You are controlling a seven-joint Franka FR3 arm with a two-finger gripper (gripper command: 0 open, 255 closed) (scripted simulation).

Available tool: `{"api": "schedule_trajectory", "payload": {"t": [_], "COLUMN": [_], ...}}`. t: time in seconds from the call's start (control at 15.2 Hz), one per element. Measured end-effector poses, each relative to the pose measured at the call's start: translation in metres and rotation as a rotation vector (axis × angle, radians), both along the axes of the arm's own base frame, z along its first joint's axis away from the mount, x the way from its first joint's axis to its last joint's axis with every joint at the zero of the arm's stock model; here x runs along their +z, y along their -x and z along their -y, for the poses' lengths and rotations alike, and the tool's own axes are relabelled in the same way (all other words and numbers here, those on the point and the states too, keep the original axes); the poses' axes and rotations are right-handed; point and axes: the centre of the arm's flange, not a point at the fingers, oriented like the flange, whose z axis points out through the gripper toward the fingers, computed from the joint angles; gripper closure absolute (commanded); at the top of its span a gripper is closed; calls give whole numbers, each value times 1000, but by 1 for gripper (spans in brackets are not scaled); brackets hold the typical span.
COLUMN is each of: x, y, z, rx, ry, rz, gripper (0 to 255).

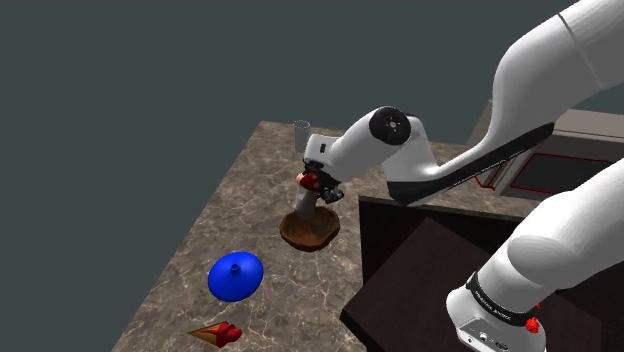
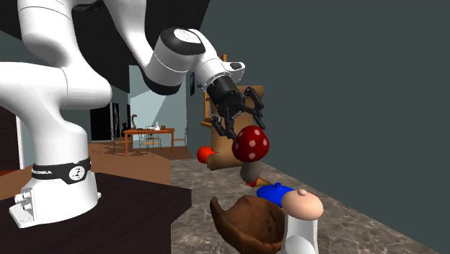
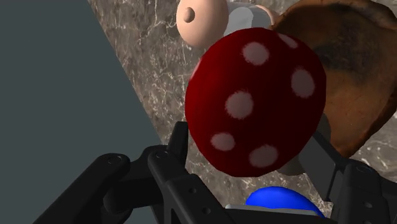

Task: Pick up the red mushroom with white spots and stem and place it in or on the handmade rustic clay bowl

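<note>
Mushroom (image 3: 254, 95), red white-spotted dome, rough brown bowl (image 3: 359, 70)

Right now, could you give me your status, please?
Gripper open, astride mushroom. Mushroom cap-up over bowl, contact unclear. Blue dish apart from bowl.

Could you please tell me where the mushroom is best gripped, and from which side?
Probably the cap, from above: the mushroom is roughly upright above the bowl, so its round cap is uppermost, while the stem is underneath.
</note>
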Motion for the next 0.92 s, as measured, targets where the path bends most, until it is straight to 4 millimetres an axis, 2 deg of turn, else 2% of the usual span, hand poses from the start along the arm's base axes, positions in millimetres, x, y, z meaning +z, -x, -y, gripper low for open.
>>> {"api": "schedule_trajectory", "payload": {"t": [0.73,0.92], "x": [-57,-61], "y": [-1,0], "z": [-1,0], "rx": [0,1], "ry": [0,0], "rz": [-1,0], "gripper": [255,255]}}
